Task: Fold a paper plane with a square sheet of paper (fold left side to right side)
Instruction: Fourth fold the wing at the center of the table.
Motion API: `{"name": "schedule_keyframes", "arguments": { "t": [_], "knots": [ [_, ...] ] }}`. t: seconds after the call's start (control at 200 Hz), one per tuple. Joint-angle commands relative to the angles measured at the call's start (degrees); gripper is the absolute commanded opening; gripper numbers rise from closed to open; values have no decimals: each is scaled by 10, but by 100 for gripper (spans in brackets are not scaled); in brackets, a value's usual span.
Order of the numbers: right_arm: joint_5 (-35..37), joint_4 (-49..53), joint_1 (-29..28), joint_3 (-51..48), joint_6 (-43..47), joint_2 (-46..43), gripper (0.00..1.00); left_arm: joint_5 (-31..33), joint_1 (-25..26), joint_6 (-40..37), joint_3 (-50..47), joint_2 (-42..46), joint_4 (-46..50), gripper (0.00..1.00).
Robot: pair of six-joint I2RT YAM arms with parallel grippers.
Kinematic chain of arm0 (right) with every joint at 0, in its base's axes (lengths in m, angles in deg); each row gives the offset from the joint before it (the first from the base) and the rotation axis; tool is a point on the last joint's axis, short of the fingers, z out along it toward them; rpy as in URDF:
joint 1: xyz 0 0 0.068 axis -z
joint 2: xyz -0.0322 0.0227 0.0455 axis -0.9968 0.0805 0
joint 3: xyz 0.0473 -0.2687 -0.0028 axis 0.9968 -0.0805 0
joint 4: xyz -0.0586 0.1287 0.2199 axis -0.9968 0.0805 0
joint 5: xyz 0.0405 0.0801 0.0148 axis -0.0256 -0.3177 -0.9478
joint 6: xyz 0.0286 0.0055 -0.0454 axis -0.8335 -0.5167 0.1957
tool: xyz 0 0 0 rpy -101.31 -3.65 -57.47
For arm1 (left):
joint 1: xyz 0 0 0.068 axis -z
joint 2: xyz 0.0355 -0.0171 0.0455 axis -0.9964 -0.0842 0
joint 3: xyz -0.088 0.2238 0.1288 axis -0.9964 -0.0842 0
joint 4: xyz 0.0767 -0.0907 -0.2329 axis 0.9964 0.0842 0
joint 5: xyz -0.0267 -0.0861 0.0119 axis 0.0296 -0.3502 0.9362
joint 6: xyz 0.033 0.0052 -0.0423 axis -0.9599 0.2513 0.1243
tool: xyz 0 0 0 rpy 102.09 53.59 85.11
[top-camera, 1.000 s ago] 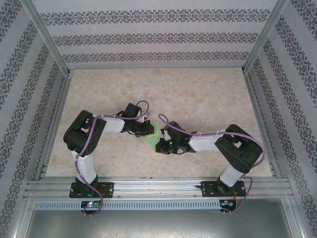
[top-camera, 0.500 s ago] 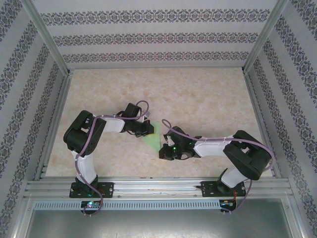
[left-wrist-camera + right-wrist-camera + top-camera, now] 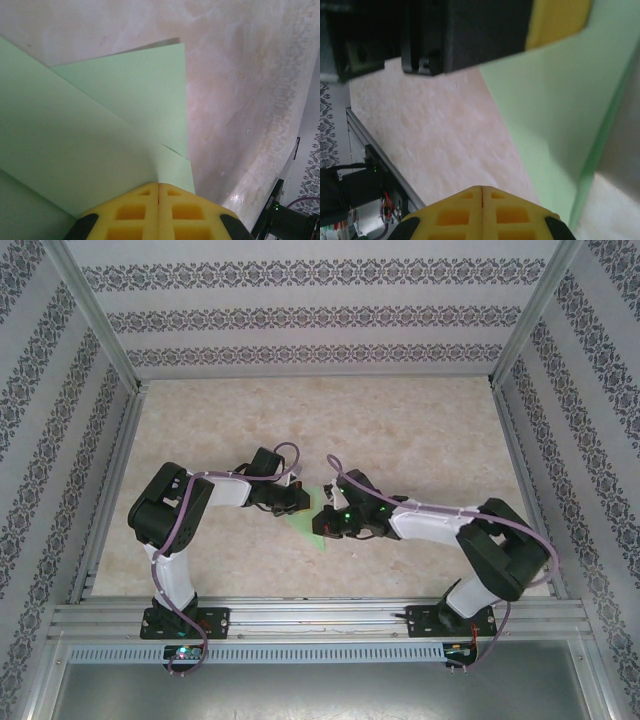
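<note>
- In the top view the folded green paper [image 3: 313, 521] lies near the middle of the table [image 3: 410, 430], a narrow wedge pointing toward the arms' bases, between the two grippers.
- There the left gripper [image 3: 299, 503] reaches the paper's left edge and the right gripper [image 3: 322, 527] its right edge. This view is too small to show how the fingers stand.
- The left wrist view shows it: the yellow pads of the left gripper [image 3: 159, 186] are pressed together, their tips pressing down on the paper [image 3: 100, 130]. It also shows several overlapping layers and a sharp upright edge on the right, which the top view does not resolve.
- The right wrist view shows the right gripper [image 3: 482, 189] with pads pressed together. The paper [image 3: 560, 100] runs past its right pad, so I cannot tell if that pad catches it.
- That view also shows one of the left gripper's yellow fingers [image 3: 560, 20] on the paper's top edge.
- A green light [image 3: 344, 515] glows on the right wrist in the top view.
</note>
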Motion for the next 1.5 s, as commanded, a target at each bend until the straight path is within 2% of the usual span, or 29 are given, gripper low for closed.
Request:
{"name": "schedule_keyframes", "arguments": {
  "t": [0.0, 0.21, 0.475, 1.229, 1.494],
  "knots": [
    [13, -19, 1, 33, 18, 44, 0, 50, -12, -6, -20, -26, 31, 0],
    [26, -18, 1, 60, 21, 105, 0, 51, -12, -7, -20, -27, 33, 0],
    [18, 9, -10, 27, 19, 116, 0, 65, -13, -8, -13, -30, 51, 0],
    [43, 140, -37, -34, 44, 45, 0, 84, -15, -10, -4, -36, 76, 0],
    [13, 142, -41, -69, 42, 3, 0, 49, -15, 16, -16, -28, 30, 0]
  ]
}}
